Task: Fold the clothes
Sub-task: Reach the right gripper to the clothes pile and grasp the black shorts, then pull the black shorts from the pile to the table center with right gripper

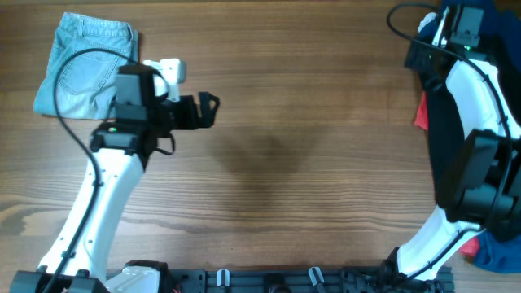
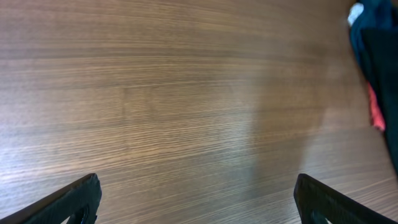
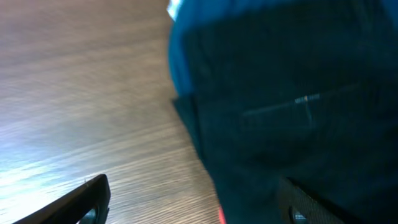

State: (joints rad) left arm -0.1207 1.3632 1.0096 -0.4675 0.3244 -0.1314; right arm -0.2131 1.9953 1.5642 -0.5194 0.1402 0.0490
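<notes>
Denim shorts (image 1: pixel 85 65) sit folded at the far left of the table (image 1: pixel 309 163). My left gripper (image 1: pixel 210 111) hangs wide open over the wood just beside them. Way over at the right edge the black shorts (image 3: pixel 298 74) lie in a heap. My right gripper (image 3: pixel 196 202) is spread open right above them.

Your left claw (image 1: pixel 213 111) and right claw (image 3: pixel 196 208) both stand spread.
The left claw points rightward, fingers wide; your right arm (image 1: pixel 476 89) stretches toward the worktop's far right corner.
</notes>
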